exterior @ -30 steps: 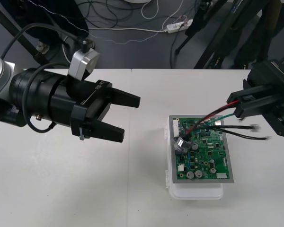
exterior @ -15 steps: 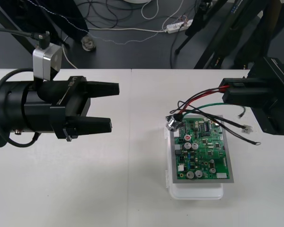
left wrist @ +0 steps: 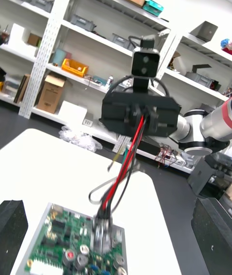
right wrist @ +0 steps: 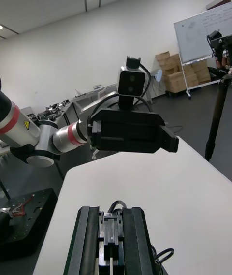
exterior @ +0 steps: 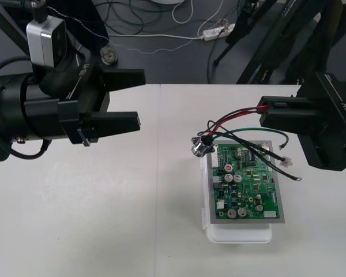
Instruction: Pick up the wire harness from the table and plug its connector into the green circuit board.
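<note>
My right gripper (exterior: pixel 264 114) hovers over the table's right side, shut on the harness wires (exterior: pixel 236 124). The red, black and green wires sag leftward to the round metal socket (exterior: pixel 200 148), which hangs at the far-left corner of the green circuit board (exterior: pixel 248 182). Two loose wire ends (exterior: pixel 292 171) dangle over the board's right edge. My left gripper (exterior: pixel 139 98) is open over the table's left, pointing at the harness. In the left wrist view the socket (left wrist: pixel 101 234) hangs over the board (left wrist: pixel 63 248) between my spread fingers (left wrist: pixel 12 229), under the right gripper (left wrist: pixel 139 115).
The board sits on a white base (exterior: pixel 239 234) toward the right front of the table. In the right wrist view the left gripper (right wrist: pixel 130 137), with a camera on top, faces me across the pale table (right wrist: pixel 145 193). Cables lie on the dark floor (exterior: pixel 161 34).
The right gripper has risen and drawn the harness up, so the socket has left the board's face and swung to its far-left corner. The left gripper has moved back and to the left.
</note>
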Action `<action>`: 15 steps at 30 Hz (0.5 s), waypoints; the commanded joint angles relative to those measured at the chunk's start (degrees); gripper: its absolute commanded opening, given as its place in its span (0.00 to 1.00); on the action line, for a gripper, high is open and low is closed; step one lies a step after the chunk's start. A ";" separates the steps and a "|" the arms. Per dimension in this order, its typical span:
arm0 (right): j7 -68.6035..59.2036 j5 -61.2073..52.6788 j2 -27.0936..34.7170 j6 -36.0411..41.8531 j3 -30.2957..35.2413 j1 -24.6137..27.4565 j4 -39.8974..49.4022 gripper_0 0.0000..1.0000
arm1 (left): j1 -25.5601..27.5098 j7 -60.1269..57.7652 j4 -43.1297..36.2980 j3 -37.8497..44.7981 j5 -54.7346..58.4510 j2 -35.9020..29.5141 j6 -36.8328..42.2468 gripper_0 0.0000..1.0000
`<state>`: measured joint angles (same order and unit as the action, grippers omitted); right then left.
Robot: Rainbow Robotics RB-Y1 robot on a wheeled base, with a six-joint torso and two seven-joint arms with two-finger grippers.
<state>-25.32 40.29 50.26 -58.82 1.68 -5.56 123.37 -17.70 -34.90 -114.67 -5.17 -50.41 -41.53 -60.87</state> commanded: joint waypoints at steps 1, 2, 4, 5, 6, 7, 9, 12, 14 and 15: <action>-5.96 2.95 -1.31 1.96 1.84 0.55 3.28 0.00 | -5.77 -2.10 -1.70 -2.03 1.02 -1.45 4.00 1.00; -6.58 3.30 -1.48 2.13 1.75 0.46 3.46 0.00 | -6.04 -2.19 -1.70 -2.30 1.02 -1.45 4.18 1.00; -9.13 5.15 -2.19 3.19 1.75 0.11 4.60 0.00 | -7.35 -2.63 -1.70 -3.62 1.02 -1.19 4.79 1.00; -9.66 5.50 -2.28 3.54 1.84 0.11 4.87 0.00 | -7.62 -2.63 -1.70 -3.97 1.02 -1.10 4.88 1.00; -10.71 6.47 -2.36 4.33 1.84 0.11 5.48 0.00 | -8.06 -2.89 -1.70 -4.85 1.02 -0.92 5.14 1.00; -11.24 7.00 -2.54 4.77 1.84 0.11 5.83 0.00 | -8.41 -3.07 -1.70 -5.46 1.02 -0.75 5.49 1.00; -12.91 8.23 -2.63 6.00 1.75 0.02 6.89 0.00 | -9.29 -3.42 -1.61 -7.13 1.02 0.13 6.37 1.00; -14.67 9.54 -2.89 7.50 1.22 0.11 7.94 0.00 | -10.25 -4.13 -1.52 -9.42 0.84 1.27 7.78 1.00; -14.93 10.34 -3.07 8.46 0.61 -0.07 8.38 0.00 | -10.87 -4.48 -1.52 -10.65 0.23 1.80 9.01 1.00; -15.11 10.51 -3.24 8.81 0.08 -0.33 8.47 0.00 | -11.13 -4.65 -1.52 -11.26 -0.30 2.24 9.63 1.00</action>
<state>-38.09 49.85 48.15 -51.55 1.67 -5.52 129.42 -25.67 -35.21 -114.68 -14.06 -50.30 -41.00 -56.38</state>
